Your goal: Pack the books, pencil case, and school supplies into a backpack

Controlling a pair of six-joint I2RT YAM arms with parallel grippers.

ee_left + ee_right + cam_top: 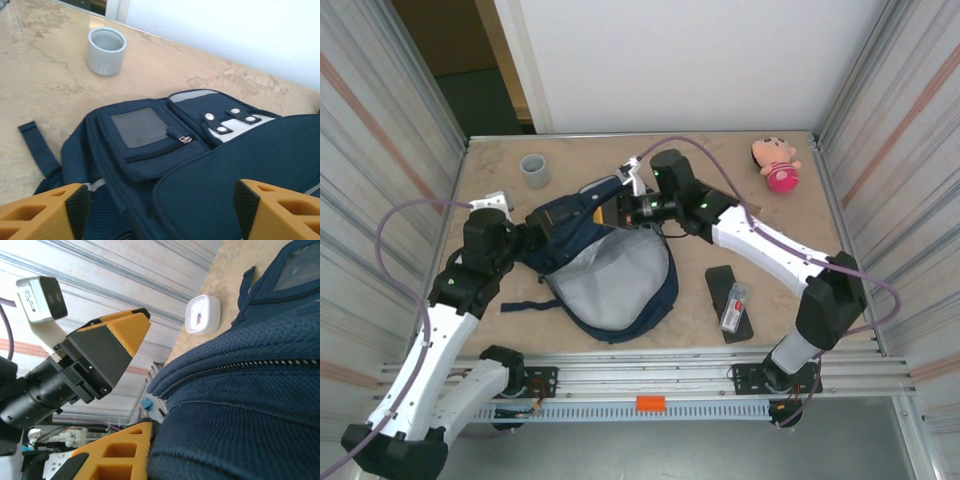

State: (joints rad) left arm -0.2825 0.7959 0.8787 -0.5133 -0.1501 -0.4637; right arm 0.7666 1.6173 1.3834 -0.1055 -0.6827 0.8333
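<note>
Navy fabric: backpack (620,275) sits centre of the surface (490,190), mouth open, grey lining up. Left hand (161,200) over its left flank, fingers apart, empty. Right hand (625,207) closed at the far rim, apparently pinching fabric. Pencil case (719,285) lies right of the bag, long axis near-to-far, supplies packet (736,306) on top. Right arm is nearer; bare surface surrounds the case.

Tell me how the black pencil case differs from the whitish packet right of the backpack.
Colour: the pencil case is plain black, the packet whitish with red marks. Size: the case is longer and wider than the packet. Pose: the case lies flat on the table, the packet on top of it. Both lie outside the backpack, to its right.
</note>
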